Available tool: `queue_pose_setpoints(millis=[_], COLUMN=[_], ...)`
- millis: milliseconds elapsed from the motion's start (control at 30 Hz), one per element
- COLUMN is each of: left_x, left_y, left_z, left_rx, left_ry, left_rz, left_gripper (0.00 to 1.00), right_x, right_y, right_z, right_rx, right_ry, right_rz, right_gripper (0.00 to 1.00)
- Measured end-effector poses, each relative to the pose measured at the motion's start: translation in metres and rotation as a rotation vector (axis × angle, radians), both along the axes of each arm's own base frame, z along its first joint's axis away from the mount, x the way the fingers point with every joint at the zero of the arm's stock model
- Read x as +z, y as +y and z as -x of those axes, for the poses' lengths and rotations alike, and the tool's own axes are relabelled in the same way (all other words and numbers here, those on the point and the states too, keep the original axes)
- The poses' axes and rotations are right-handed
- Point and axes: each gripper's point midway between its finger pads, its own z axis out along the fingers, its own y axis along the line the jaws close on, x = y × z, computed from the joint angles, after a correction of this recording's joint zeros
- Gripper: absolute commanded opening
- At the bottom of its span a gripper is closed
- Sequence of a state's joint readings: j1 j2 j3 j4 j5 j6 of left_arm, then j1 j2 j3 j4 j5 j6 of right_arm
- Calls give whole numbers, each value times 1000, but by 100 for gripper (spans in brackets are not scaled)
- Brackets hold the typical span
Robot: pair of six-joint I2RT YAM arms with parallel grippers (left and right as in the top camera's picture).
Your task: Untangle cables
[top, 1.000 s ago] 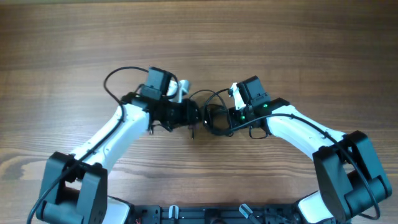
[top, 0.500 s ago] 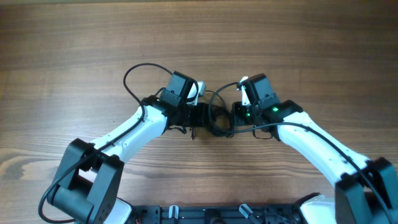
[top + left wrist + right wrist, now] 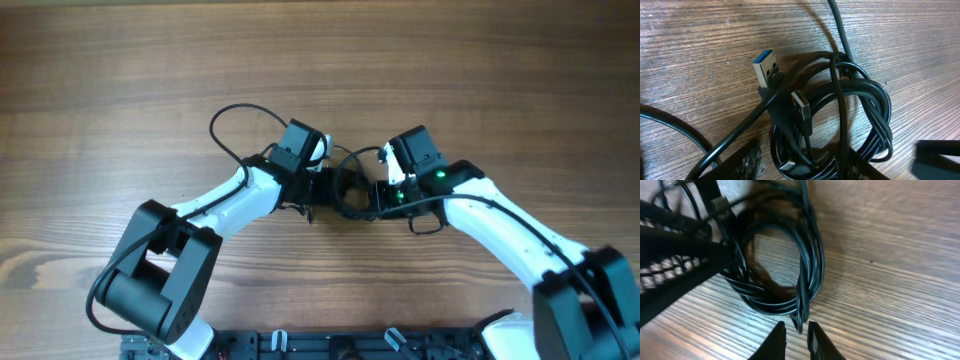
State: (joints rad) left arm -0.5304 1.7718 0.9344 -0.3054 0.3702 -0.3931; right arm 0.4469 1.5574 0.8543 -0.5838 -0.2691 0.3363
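The cables [image 3: 348, 196] lie as a loose coil in the middle of the table [image 3: 520, 70], with both arms meeting at it from either side. The step in hand looks like getting a first hold on the tangle. The left gripper [image 3: 330, 188] has its jaws about half apart astride the coil, several strands between them (whether any is truly pinched I cannot tell). The right gripper [image 3: 796, 334] is nearly closed, with a narrow gap and the coil's outer bend just at its tips, seemingly not clamped. A blue plug [image 3: 765, 67] sticks free of the coil. Next, I judge, one gripper must pin the coil while the other takes a single strand and draws it toward a table edge.
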Motion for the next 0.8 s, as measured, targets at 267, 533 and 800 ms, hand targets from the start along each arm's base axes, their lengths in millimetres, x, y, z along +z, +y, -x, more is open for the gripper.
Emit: queue_pose_setpoints(millis=[267,533,800], left_x=[-1,3,129], left_y=[1,21,58], left_z=[0,14,-53], left_rx=[3,33,214], left_ry=[-1,117,-61], left_rz=[-7,-50,245], left_gripper=[49,57,13], right_x=[-31,-35,17], right_y=[4,-9,23], right_z=[8,-8,-26], right_rx=[36,-21,135], right_ry=[91,21,-173], right_rz=[6,94,-93], right_gripper=[4,4,4])
